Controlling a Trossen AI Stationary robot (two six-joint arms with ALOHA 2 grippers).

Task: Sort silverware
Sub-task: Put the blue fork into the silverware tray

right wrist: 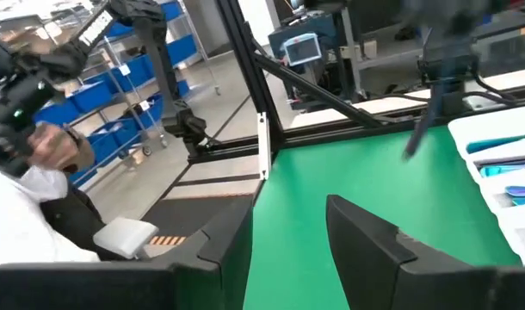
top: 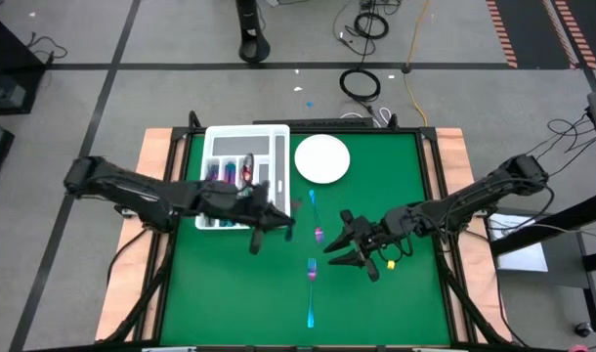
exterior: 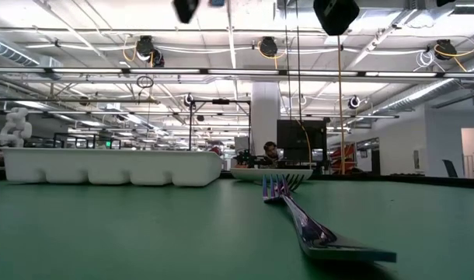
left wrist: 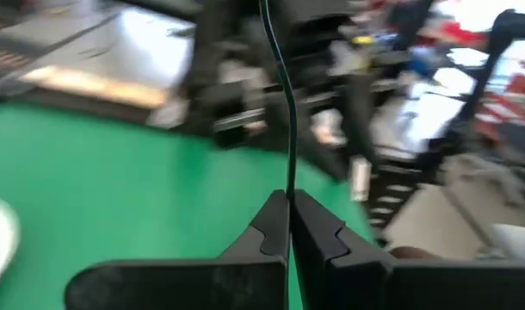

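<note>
Silverware [top: 311, 277] is strewn mid-mat at six o'clock of the plate [top: 322, 158], so the right gripper [top: 343, 245] is spread beside it, while the left gripper [top: 269, 230], pinching a thin piece, is held by the tray [top: 243, 147].

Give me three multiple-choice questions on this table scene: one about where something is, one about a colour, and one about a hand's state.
1. The plate lies:
A. inside the tray
B. beside the tray, on the mat
C. on the floor

2. The mat is:
A. green
B. red
C. grey

3. The right hand is:
A. shut on a fork
B. open and empty
C. out of view

Answers:
1. B, the high view shows the plate next to the tray.
2. A, every view shows green.
3. B, its wrist view shows a clear gap with nothing held.
</note>
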